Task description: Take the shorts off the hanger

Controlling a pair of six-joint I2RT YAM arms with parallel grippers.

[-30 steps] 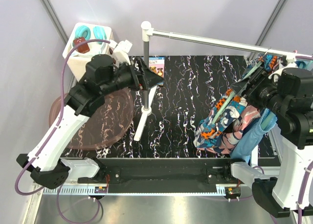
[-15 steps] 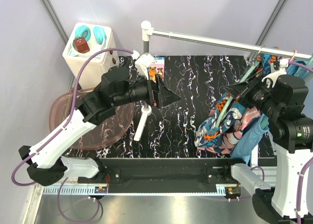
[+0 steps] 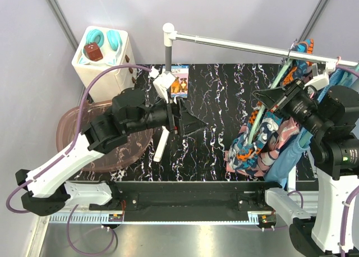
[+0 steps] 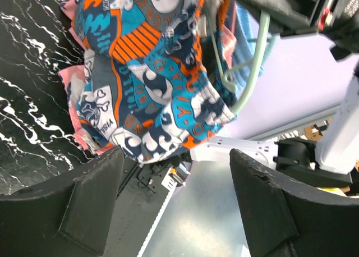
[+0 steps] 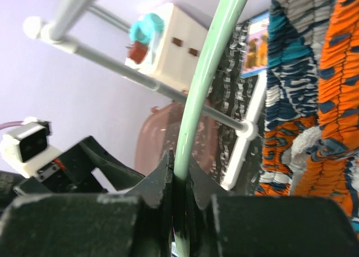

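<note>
The orange, blue and white patterned shorts (image 3: 251,147) hang on a mint-green hanger (image 3: 271,94) at the right, low over the table. The pink printed shorts (image 3: 284,134) and the light blue shorts (image 3: 290,156) hang behind them. My right gripper (image 3: 263,100) is shut on the hanger's arm (image 5: 207,72), with the patterned shorts (image 5: 314,72) beside it. My left gripper (image 3: 193,124) is open and empty over the table's middle, pointing at the shorts. In its view the patterned shorts (image 4: 151,72), pink shorts (image 4: 84,105), light blue shorts (image 4: 244,38) and hanger (image 4: 255,60) lie beyond the open fingers (image 4: 84,201).
A white rack post (image 3: 167,60) with a metal rail (image 3: 235,44) crosses the back. A white box (image 3: 101,49) with teal things stands at the back left, and a pink tray (image 3: 120,142) lies at the left. A picture card (image 3: 179,80) leans by the post.
My left arm has swung from the rack post to the right, toward the shorts. My right gripper has carried the hanger and shorts a little up and left.
</note>
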